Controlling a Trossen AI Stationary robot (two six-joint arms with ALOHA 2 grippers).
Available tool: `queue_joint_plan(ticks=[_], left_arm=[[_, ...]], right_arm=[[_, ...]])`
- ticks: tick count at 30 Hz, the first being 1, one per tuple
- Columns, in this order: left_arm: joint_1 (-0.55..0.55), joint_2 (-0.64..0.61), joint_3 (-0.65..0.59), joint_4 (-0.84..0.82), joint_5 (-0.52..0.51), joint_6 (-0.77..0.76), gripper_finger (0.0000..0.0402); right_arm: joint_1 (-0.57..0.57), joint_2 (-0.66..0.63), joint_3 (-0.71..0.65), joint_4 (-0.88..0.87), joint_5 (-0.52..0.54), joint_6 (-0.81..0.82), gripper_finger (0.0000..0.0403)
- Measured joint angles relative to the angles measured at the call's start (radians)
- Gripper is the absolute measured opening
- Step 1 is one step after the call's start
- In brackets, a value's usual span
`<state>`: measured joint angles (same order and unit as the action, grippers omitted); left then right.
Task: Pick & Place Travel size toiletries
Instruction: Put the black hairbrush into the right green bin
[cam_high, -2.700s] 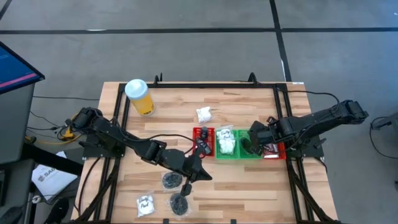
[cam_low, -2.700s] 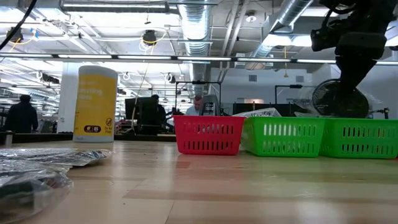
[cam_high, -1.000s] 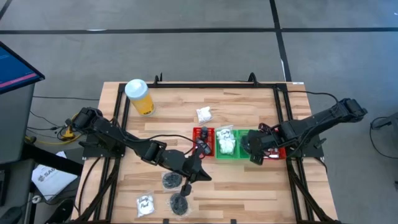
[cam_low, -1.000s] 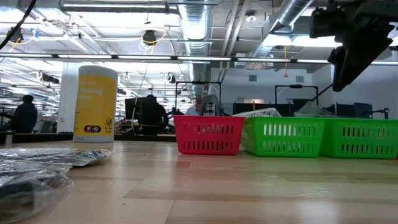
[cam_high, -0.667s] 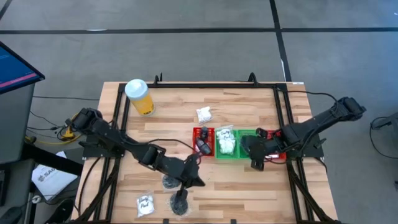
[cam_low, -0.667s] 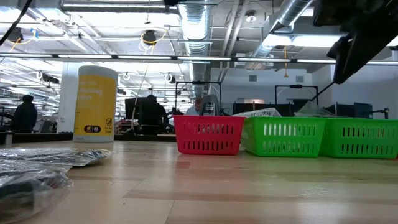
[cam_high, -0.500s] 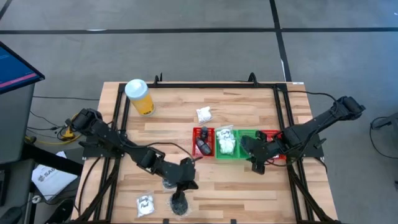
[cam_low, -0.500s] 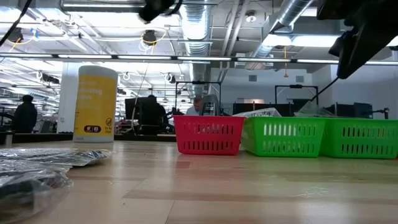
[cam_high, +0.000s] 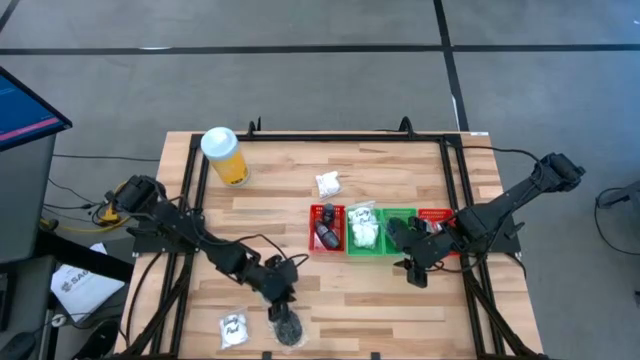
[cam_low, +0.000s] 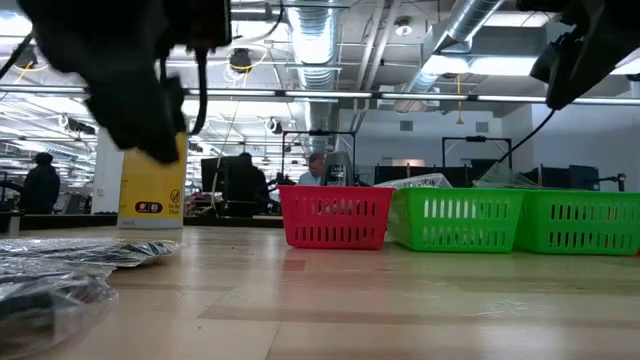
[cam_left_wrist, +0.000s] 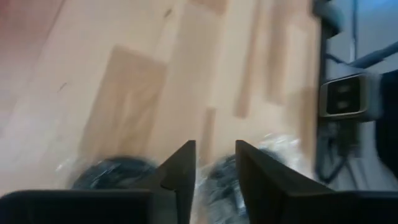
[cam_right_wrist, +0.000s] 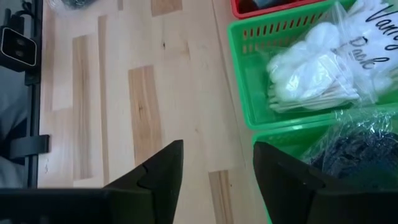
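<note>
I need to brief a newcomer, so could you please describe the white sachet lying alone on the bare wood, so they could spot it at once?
Start at the wooden table and find the row of red and green baskets at its middle. Just behind the red basket's far end lies a small white crinkly sachet. Unlike the toiletries in the baskets, it lies alone on bare wood, in no basket.

Grey floor (cam_high: 300, 80) crossed by dark lines, blue-lit screen (cam_high: 25, 105) at one edge, exposed silver ducts (cam_low: 320, 40) overhead, strip lights, people at distant desks (cam_low: 240, 185).
</note>
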<state>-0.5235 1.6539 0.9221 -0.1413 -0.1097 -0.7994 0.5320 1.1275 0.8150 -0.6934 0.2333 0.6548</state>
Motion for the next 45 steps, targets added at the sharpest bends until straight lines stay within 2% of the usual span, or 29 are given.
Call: queue_joint_plan(ticks=[4, 9, 16, 22, 29, 33, 40, 45], left_arm=[[0.001, 0.000, -0.043, -0.002, -0.004, -0.028, 0.0133], [0.001, 0.000, -0.075, -0.001, -0.008, -0.054, 0.0143], [0.001, 0.000, -0.102, -0.001, -0.122, -0.053, 0.0141], [0.001, 0.000, -0.102, -0.001, -0.175, -0.046, 0.0144], [0.001, 0.000, -0.107, 0.003, -0.184, -0.045, 0.0145], [0.001, 0.000, -0.153, 0.016, -0.188, -0.060, 0.0145], [-0.007, 0.000, -0.232, 0.165, -0.187, -0.098, 0.0145], [-0.019, 0.000, -0.263, 0.185, -0.189, -0.102, 0.0143]], right_arm=[[0.000, 0.000, 0.000, 0.001, 0.000, 0.000, 0.0179], [0.000, 0.000, 0.000, 0.005, 0.001, 0.000, 0.0176], [0.000, 0.000, 0.000, 0.032, 0.002, -0.005, 0.0178], [0.000, 0.000, 0.000, 0.031, 0.003, -0.008, 0.0173], [0.000, 0.000, 0.000, 0.031, 0.003, -0.008, 0.0170], [0.000, 0.000, 0.000, 0.032, 0.003, -0.008, 0.0171], [0.000, 0.000, 0.000, 0.032, 0.003, -0.011, 0.0169], [0.000, 0.000, 0.000, 0.033, 0.003, -0.011, 0.0171]])
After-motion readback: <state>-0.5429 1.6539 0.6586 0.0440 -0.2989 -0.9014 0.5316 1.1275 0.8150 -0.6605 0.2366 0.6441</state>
